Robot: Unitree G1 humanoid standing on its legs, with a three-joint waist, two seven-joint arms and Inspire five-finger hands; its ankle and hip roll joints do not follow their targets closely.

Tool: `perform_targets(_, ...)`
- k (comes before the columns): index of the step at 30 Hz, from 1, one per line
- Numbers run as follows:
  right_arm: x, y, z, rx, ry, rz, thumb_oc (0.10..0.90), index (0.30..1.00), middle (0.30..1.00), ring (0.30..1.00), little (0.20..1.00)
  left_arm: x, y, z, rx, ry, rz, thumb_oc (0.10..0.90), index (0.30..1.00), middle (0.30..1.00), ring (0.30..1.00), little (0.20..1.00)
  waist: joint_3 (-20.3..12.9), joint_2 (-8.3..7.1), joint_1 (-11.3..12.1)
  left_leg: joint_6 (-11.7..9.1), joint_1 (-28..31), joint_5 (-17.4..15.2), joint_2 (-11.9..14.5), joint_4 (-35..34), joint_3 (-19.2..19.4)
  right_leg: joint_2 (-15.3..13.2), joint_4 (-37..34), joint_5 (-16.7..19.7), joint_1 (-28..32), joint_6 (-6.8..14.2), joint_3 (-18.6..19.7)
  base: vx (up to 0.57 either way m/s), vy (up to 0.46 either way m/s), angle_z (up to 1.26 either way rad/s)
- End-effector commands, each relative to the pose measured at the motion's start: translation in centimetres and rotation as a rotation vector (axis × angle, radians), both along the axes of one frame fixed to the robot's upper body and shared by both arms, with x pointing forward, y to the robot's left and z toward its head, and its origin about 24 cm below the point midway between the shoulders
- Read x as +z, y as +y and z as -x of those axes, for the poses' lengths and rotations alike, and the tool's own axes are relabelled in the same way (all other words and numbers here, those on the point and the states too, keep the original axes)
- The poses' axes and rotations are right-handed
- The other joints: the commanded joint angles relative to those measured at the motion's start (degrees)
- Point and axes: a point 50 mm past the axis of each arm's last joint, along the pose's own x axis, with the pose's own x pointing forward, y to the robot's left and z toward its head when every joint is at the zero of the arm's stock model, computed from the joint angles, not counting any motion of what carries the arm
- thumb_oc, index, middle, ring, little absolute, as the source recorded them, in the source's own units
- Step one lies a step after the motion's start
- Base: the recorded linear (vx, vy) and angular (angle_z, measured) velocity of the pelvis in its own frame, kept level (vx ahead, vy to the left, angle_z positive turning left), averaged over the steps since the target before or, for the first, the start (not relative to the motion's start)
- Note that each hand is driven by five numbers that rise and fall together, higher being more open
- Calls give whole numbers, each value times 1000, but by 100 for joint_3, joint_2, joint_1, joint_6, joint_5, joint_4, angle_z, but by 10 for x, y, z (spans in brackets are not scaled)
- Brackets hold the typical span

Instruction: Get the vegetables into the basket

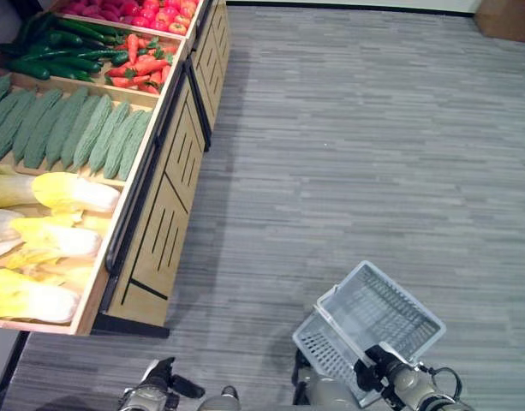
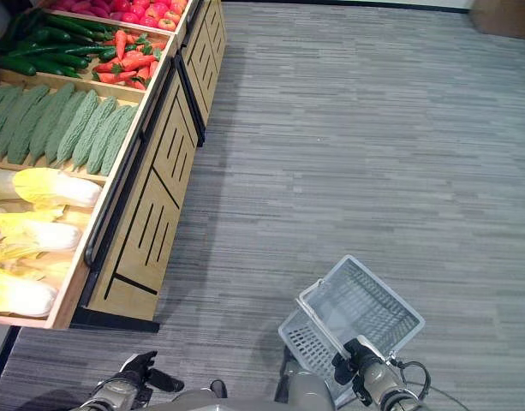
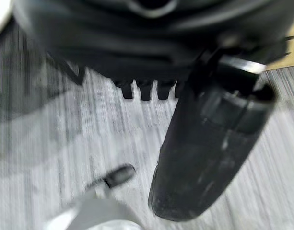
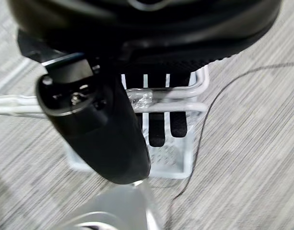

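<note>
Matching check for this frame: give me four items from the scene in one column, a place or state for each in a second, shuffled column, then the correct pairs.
1. basket
2. carrots
3. bitter gourds
4. left hand

A. holding nothing, low over the floor
B. handle held by the right hand
C. stand compartment beside the cucumbers
D. row in the compartment next to the cabbages

Pairs: 1-B, 2-C, 3-D, 4-A

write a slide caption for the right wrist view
Right hand with fingers curled round the handle of a white basket above grey floor.
</note>
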Motion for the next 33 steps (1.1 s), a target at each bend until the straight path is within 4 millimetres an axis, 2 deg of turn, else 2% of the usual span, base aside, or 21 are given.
perform_targets(1,7,-6,-13,8,-43,10,400,300,300,300,300,6,13,-9,0,-5,-43,900,1000,1000,1000,1000,214,-51,-111,73,164,56,-485,-125,-192,-245,520,-589,-157,730,361,404,-342,23)
perform_targets(4,6,-10,-7,11,-21,22,400,300,300,300,300,5,19,0,32,19,-59,900,1000,1000,1000,1000,177,-110,-92,-160,-27,697,-356,431,-369,-40,497,-897,1,453,390,512,-456,20)
perform_targets(6,6,-12,-4,11,-9,24,400,300,300,300,300,5,21,3,41,26,-63,900,1000,1000,1000,1000,216,-187,-46,-289,-258,1047,-289,1132,-400,87,367,-1038,242,289,429,335,-352,5)
perform_targets(7,6,-14,-3,4,-10,25,400,300,300,300,300,4,21,3,40,26,-61,900,1000,1000,1000,1000,284,-230,-10,-286,-522,1139,-226,1663,-381,119,355,-1115,360,209,406,203,-243,-12)
perform_targets(8,6,-14,-3,4,-10,25,400,300,300,300,300,4,21,3,40,26,-61,900,1000,1000,1000,1000,281,-228,-13,-286,-532,1133,-223,1675,-384,121,355,-1115,357,209,403,169,-223,-10)
perform_targets(9,7,-15,-3,0,-13,26,400,300,300,300,300,4,21,3,34,31,-61,900,1000,1000,1000,1000,340,-264,5,-251,-725,1129,-149,2089,-326,150,362,-1189,450,129,396,184,-210,-19)
perform_targets(10,7,-19,-1,-19,-6,33,400,300,300,300,300,5,20,-1,25,23,-65,900,1000,1000,1000,1000,423,-345,8,-155,-937,892,-207,2161,-317,127,379,-1260,559,102,359,268,-237,-23)
perform_targets(11,7,-22,1,-35,-1,37,400,300,300,300,300,5,18,-1,21,18,-58,900,1000,1000,1000,1000,405,-437,-47,-47,-1274,231,-500,1542,-372,32,276,-1189,649,228,296,188,-131,-24)
perform_targets(13,7,-23,1,-36,-4,43,400,300,300,300,300,4,18,1,19,21,-60,900,1000,1000,1000,1000,379,-485,-61,-2,-1332,111,-599,1096,-424,-31,257,-1154,663,269,254,111,1,14)
perform_targets(14,8,-25,3,-35,-4,47,400,300,300,300,300,3,16,3,8,30,-61,900,1000,1000,1000,1000,321,-488,-125,-30,-1388,318,-618,-36,-480,-45,203,-1156,720,292,130,104,25,18)
perform_targets(15,8,-25,3,-35,-4,47,400,300,300,300,300,3,16,3,8,31,-60,900,1000,1000,1000,1000,317,-490,-132,-30,-1345,371,-628,-130,-485,-50,201,-1157,723,294,124,126,43,-1)
perform_targets(16,8,-25,4,-34,-6,48,400,300,300,300,300,3,15,3,0,29,-61,900,1000,1000,1000,1000,300,-465,-142,-105,-1396,772,-604,-638,-602,-15,174,-1169,777,267,86,107,49,-16)
perform_targets(17,8,-25,4,-34,-9,50,400,300,300,300,300,3,15,2,-7,24,-64,900,1000,1000,1000,1000,305,-450,-162,-169,-1485,864,-572,-788,-643,0,170,-1192,847,253,47,245,146,-24)
perform_targets(18,8,-25,3,-32,-12,53,400,300,300,300,300,3,15,3,-19,25,-70,900,1000,1000,1000,1000,290,-436,-161,-254,-1719,838,-502,-788,-807,23,245,-1303,937,235,19,308,194,18)
perform_targets(21,6,-17,0,-16,-15,29,400,300,300,300,300,2,18,10,-16,45,-75,900,1000,1000,1000,1000,225,-470,-25,-222,-1423,941,-491,-788,-821,7,353,-1478,1207,267,210,393,253,5)
perform_targets(24,2,-6,0,-9,-6,1,400,300,300,300,300,2,24,14,-1,61,-88,900,1000,1000,1000,1000,127,-559,69,13,-1153,736,-614,-788,-746,-179,545,-1493,1365,407,393,438,392,-22)
perform_targets(25,0,3,-1,5,-7,-13,400,300,300,300,300,3,26,13,-15,61,-98,900,1000,1000,1000,1000,76,-594,107,140,-1059,591,-652,-788,-588,-262,708,-1433,1267,500,523,317,363,-10)
perform_targets(26,0,3,-1,4,-7,-14,400,300,300,300,300,3,26,13,-15,61,-99,900,1000,1000,1000,1000,73,-597,124,143,-1057,587,-650,-788,-570,-265,717,-1436,1256,502,542,242,338,-27)
perform_targets(28,-1,14,-9,38,-18,-26,400,300,300,300,300,9,33,1,-11,17,-119,900,1000,1000,1000,1000,-4,-649,190,314,-962,322,-716,-788,-356,-387,968,-1105,1029,720,642,229,358,-48)
perform_targets(30,-1,16,-10,34,-22,-30,400,300,300,300,300,11,35,-2,-8,11,-123,900,1000,1000,1000,1000,-3,-655,205,353,-931,287,-736,-788,-312,-412,1147,-984,918,777,685,140,249,-35)
perform_targets(33,-1,18,-11,32,-23,-40,400,300,300,300,300,15,36,-13,-25,-23,-129,900,1000,1000,1000,1000,49,-622,132,499,-760,137,-849,-788,-340,-502,2074,-658,547,908,790,149,301,-24)
